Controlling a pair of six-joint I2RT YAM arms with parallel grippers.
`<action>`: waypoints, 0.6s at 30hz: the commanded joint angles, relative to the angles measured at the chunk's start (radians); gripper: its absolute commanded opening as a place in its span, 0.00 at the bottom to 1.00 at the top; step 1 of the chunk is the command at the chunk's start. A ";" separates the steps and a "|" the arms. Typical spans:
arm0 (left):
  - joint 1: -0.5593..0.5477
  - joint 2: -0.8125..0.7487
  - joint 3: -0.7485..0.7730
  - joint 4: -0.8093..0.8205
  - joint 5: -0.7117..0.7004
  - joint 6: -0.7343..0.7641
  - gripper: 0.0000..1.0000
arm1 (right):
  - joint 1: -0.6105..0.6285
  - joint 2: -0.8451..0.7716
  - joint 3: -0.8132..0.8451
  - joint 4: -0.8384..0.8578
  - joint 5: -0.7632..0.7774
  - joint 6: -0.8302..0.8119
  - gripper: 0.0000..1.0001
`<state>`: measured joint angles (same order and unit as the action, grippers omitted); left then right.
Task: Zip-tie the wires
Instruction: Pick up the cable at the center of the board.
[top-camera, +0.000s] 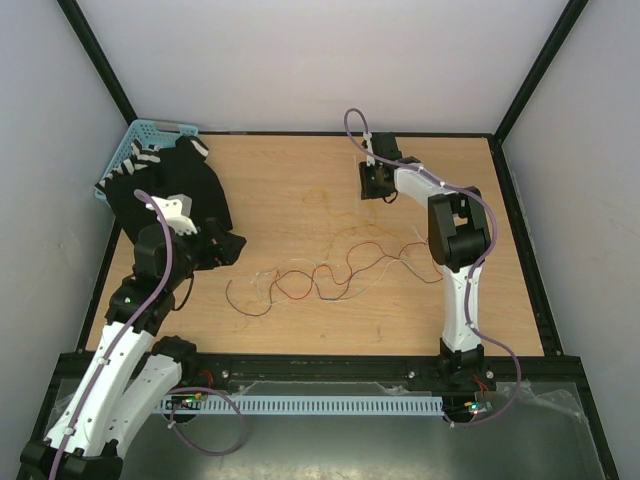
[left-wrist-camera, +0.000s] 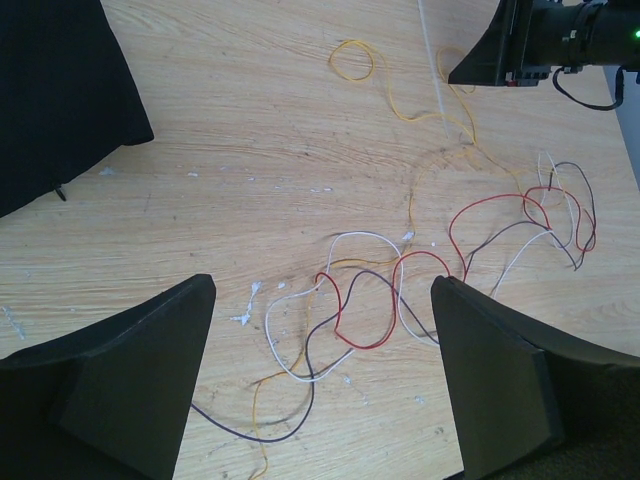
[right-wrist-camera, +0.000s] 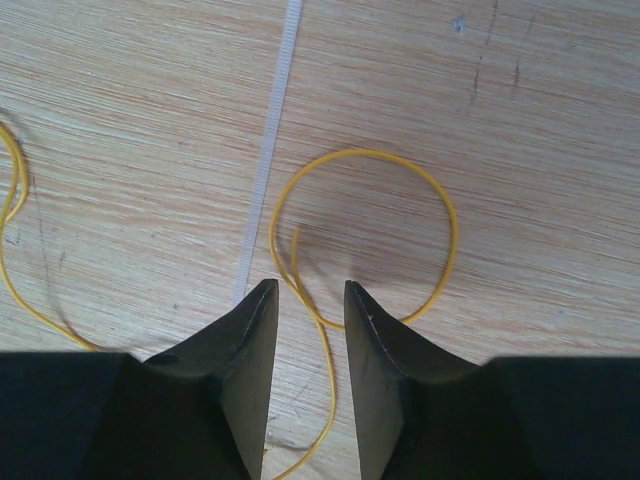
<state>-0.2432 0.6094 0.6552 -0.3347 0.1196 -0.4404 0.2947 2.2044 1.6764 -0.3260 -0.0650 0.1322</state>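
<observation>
Over the far-left corner of the counter (top-camera: 300, 335) a black cloth (top-camera: 190, 195) lies heaped against a blue basket (top-camera: 135, 140). We see pale bits at its rim but cannot tell what they are. The wires (top-camera: 330, 270) sprawl loose across the middle, the left pincer (left-wrist-camera: 322, 290) gaping wide above them. The right pincer (right-wrist-camera: 308, 292) stands narrow astride a yellow strand (right-wrist-camera: 440, 230) without pinching it, a white zip tie (right-wrist-camera: 270, 150) just beside.

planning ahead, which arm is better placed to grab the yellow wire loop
Right: the right gripper straddles the yellow wire beside the zip tie; the left gripper hangs open over the other wires.
</observation>
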 joint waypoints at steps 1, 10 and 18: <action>0.006 -0.003 -0.006 0.014 0.012 0.004 0.91 | 0.003 0.018 0.031 0.007 0.020 -0.013 0.41; 0.012 -0.006 -0.009 0.013 0.018 0.003 0.92 | 0.003 0.038 0.034 0.007 0.020 -0.015 0.32; 0.014 -0.009 -0.007 0.011 0.023 0.003 0.92 | 0.003 -0.005 0.022 0.005 0.018 -0.017 0.10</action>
<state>-0.2348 0.6090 0.6537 -0.3351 0.1310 -0.4408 0.2947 2.2196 1.6806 -0.3199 -0.0513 0.1253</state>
